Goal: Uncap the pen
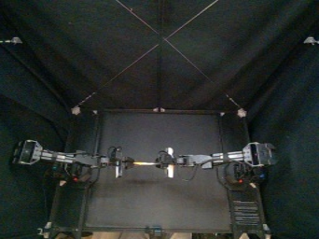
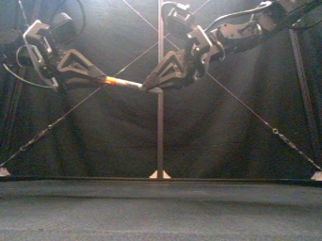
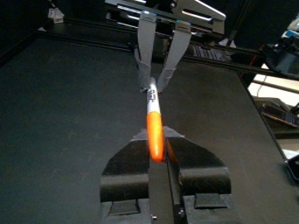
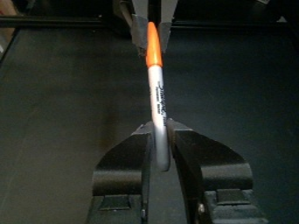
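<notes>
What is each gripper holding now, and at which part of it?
Both hold one pen in the air: the left gripper grips its orange cap, the right gripper its white barrel.

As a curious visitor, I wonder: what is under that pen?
Only bare black table; the pen hangs above it, held between the left arm and the right arm. Both its ends are visible between their jaws.

Overall: dim, the top view darkest
Source: bright room (image 3: 275,54), upper right of the left wrist view
Glare: the pen (image 3: 152,122) glows overexposed at its orange end
Blur: top and front views soft
</notes>
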